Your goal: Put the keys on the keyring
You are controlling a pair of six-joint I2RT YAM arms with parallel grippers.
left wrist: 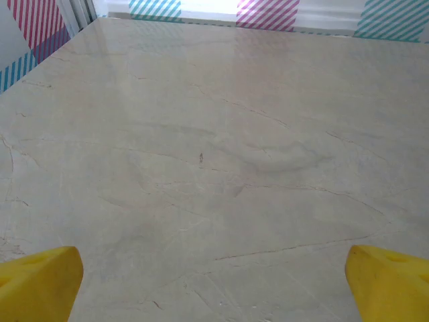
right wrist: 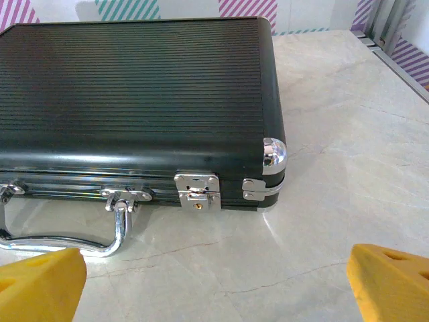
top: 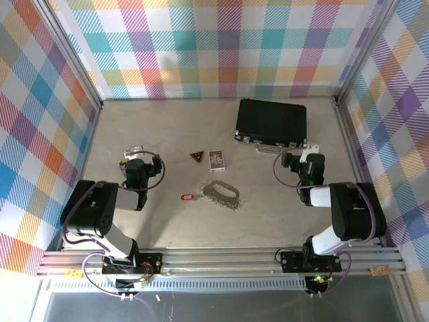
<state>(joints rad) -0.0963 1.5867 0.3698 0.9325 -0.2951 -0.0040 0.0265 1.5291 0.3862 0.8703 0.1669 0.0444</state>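
Observation:
The key with its small red tag [top: 188,196] lies flat on the table in the top view, just left of the keyring [top: 222,193], a silver oval loop with a beaded edge along its left and lower sides. Key and ring lie apart. My left gripper [top: 134,152] rests at the left, well away from both; its yellow fingertips [left wrist: 40,280] stand wide apart over bare table, open and holding nothing. My right gripper [top: 310,147] sits at the right near the black case, its yellow fingertips [right wrist: 389,282] also spread wide, open and holding nothing.
A black ribbed case [top: 271,122] with a chrome handle [right wrist: 64,238] and latch [right wrist: 197,192] lies at the back right, close in front of the right gripper. A dark triangular badge [top: 196,156] and a small card [top: 216,159] lie mid-table. Checked walls enclose the table.

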